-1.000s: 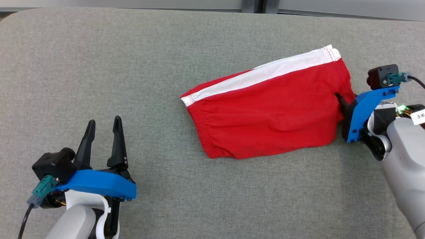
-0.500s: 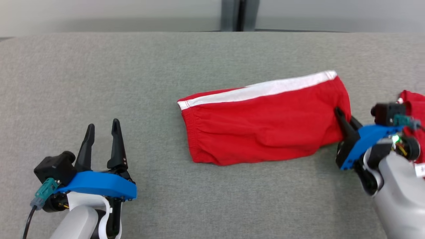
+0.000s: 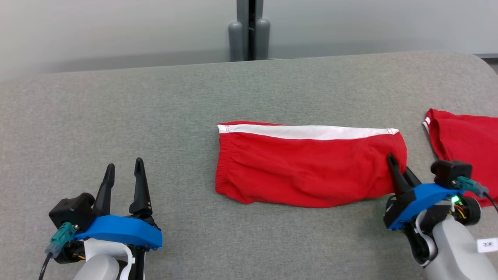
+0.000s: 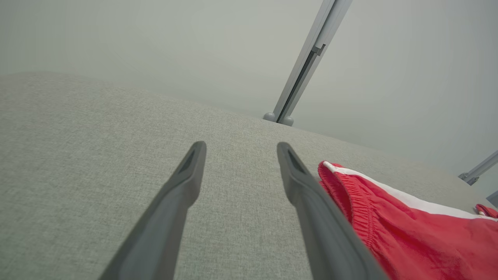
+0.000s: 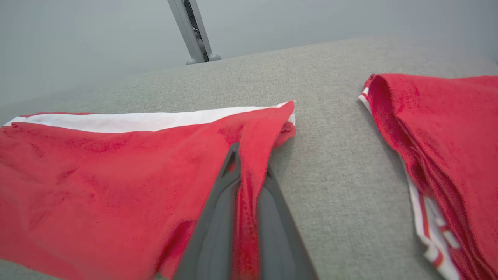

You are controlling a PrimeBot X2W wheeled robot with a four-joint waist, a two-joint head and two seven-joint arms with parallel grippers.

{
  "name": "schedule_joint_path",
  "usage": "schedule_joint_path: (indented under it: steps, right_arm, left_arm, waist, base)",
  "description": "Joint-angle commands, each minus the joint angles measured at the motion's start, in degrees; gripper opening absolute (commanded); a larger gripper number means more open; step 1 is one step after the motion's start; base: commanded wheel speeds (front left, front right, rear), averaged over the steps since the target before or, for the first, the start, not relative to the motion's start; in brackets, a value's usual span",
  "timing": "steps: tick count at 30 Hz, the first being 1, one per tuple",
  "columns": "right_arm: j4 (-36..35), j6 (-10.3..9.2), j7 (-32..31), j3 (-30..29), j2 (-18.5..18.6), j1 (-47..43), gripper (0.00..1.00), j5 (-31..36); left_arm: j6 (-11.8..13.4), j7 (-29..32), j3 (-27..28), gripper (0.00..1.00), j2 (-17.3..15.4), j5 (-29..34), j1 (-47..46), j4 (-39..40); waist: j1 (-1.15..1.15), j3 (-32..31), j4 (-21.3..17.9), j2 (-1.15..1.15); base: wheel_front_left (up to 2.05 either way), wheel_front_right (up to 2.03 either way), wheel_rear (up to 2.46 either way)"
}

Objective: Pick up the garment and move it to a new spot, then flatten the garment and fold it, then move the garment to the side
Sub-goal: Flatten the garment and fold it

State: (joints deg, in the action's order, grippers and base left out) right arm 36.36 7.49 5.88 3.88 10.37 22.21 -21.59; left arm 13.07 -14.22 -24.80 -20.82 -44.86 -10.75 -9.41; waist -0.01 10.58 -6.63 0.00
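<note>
Red shorts (image 3: 307, 171), white side stripe: lay flat at the middle of the grey fabric counter (image 3: 155, 116). Right end effector (image 3: 397, 163): clamped on the shorts' right-hand hem. Left end effector (image 3: 124, 164): fingers apart, empty, low over the counter, well left of the shorts. Second red garment (image 3: 463, 140): lay far right, apart.

We take this for a robotics lab or test room: a broad work surface (image 3: 155, 116) covered in grey fabric lies before us, and at twelve o'clock, beyond its far edge, bare pale wall panels (image 3: 116, 31) meet at a grey metal post (image 3: 243, 11).
</note>
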Motion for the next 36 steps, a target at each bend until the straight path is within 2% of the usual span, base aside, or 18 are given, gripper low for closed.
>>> schedule_joint_path:
  steps: [1,7,12,20,25,26,28,29,36]
  right_arm:
    - [-1.83,0.01,-0.73,-0.44,-1.5,0.67,0.0,1.85]
    - [-6.41,0.0,-3.62,2.58,-5.25,3.32,0.0,3.77]
    - [-7.97,0.0,-6.92,9.94,-7.16,6.89,0.0,2.73]
    - [-2.03,0.0,-8.35,21.89,-7.39,12.49,0.0,-6.82]
    - [3.41,0.01,-7.67,25.16,-7.42,14.92,0.0,-8.85]
    - [4.35,0.0,-7.24,25.65,-7.42,15.26,0.03,-9.19]
    - [5.73,0.0,-6.58,26.91,-7.44,15.64,0.63,-9.87]
    - [6.09,0.01,-6.02,27.62,-7.43,15.83,1.0,-10.34]
    - [5.85,0.0,-0.59,30.87,-7.42,16.26,1.0,-12.2]
  left_arm:
    - [-0.46,0.06,-0.52,1.0,0.26,0.39,-0.92,-0.25]
    - [-0.63,-0.16,-0.82,1.0,1.12,0.35,-1.11,-0.55]
    - [-1.02,-0.49,-0.85,1.0,2.05,0.34,-1.29,-0.89]
    - [-2.24,-0.65,-1.05,1.0,3.9,0.6,-2.32,-1.99]
    - [-2.66,-0.79,-0.9,1.0,4.39,0.8,-2.17,-2.74]
    - [-2.78,-0.81,-0.87,1.0,4.49,0.87,-2.16,-2.89]
    - [-2.92,-0.87,-0.74,1.0,4.72,1.0,-2.02,-3.15]
    - [-2.99,-0.89,-0.7,1.0,4.78,1.06,-1.92,-3.26]
    - [-3.38,-0.94,-0.93,1.0,5.1,1.75,-1.16,-3.55]
  waist:
    - [0.01,0.01,1.0,0.0]
    - [0.01,-0.1,3.38,0.0]
    - [0.01,-0.01,5.65,0.0]
    - [0.01,0.32,9.75,0.0]
    - [0.01,0.33,10.64,0.0]
    - [0.01,0.3,10.73,0.0]
    - [0.01,0.22,10.71,0.0]
    - [0.01,0.17,10.64,0.0]
    - [0.01,-0.65,9.15,0.0]
  base:
    - [0.0,0.0,0.0]
    - [0.0,0.0,0.0]
    - [0.0,0.0,0.0]
    - [0.0,0.0,0.0]
    - [0.0,0.0,0.0]
    - [0.0,0.0,0.0]
    - [0.0,0.0,0.0]
    - [0.0,0.0,0.0]
    - [0.0,0.0,0.0]
